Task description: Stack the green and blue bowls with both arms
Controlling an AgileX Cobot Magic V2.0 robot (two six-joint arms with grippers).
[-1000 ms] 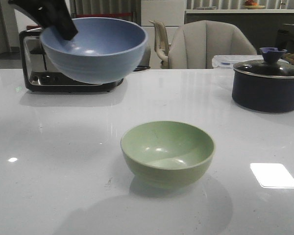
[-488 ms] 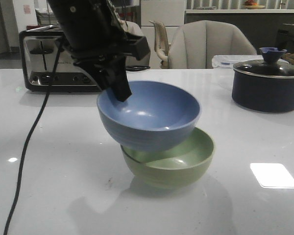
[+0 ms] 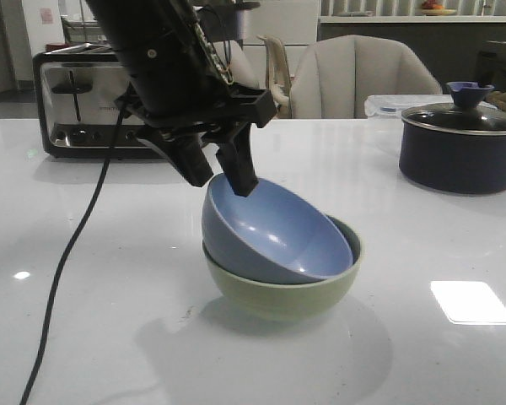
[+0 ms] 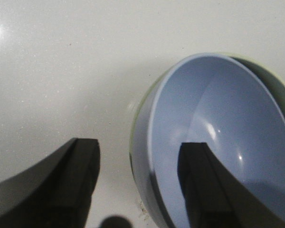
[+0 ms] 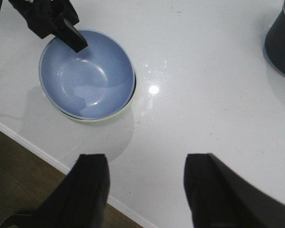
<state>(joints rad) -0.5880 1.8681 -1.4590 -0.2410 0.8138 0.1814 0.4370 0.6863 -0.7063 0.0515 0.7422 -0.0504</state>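
blue bowl (image 3: pixel 274 232) tilted in green bowl (image 3: pixel 278 287) | left gripper (image 3: pixel 223 173) straddles rim, parted | right gripper (image 5: pixel 145 185) parted, empty

Green bowl (image 3: pixel 278 291) mostly hidden by tilted blue bowl (image 3: pixel 274 232) sitting in it; only a rim sliver shows in wrist views. Left claw (image 3: pixel 223 175) upper arm cut by frame top. Pot (image 5: pixel 281 40) cropped at right wrist view's edge.

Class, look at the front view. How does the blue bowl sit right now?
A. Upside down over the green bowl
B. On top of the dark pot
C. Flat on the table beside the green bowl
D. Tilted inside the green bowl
D: the blue bowl rests tilted inside the green bowl, with the left gripper straddling its raised rim.
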